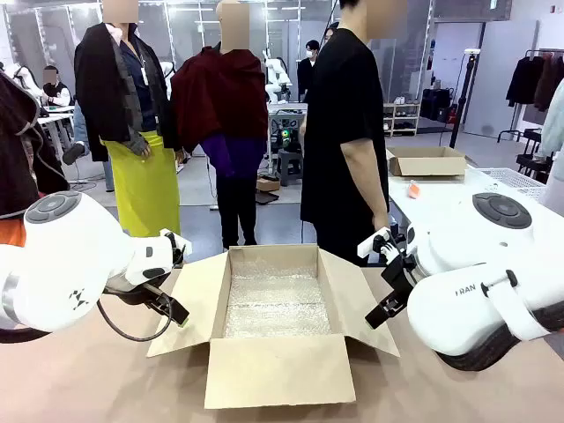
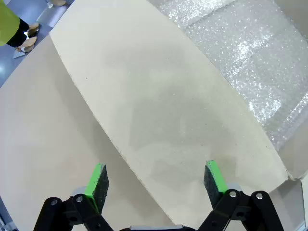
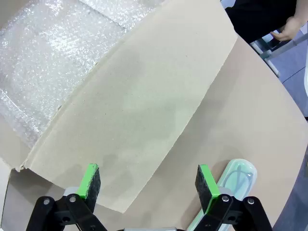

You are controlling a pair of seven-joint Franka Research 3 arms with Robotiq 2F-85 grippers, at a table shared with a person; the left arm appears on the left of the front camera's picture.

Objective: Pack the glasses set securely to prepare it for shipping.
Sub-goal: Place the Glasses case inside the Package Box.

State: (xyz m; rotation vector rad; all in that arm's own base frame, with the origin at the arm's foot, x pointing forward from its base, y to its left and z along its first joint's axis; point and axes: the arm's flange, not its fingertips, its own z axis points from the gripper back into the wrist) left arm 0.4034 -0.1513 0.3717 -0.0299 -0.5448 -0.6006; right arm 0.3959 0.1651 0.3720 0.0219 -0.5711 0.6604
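Both grippers empty, jaws spread wide. My left gripper (image 2: 155, 175) hangs over the left flap (image 2: 159, 96) of the open cardboard box (image 1: 278, 374). Box holds a bubble wrap (image 2: 250, 62) lining, ahead of the fingers past that flap. My right gripper (image 3: 147, 175) hangs over the right flap (image 3: 144, 96). The mint green case (image 3: 235, 177) lies flat on the table (image 3: 250, 106), outside the box, just beside the right gripper's finger farther from the box.

Pale mint glasses case (image 3: 238, 178) — flat on table, near box flap
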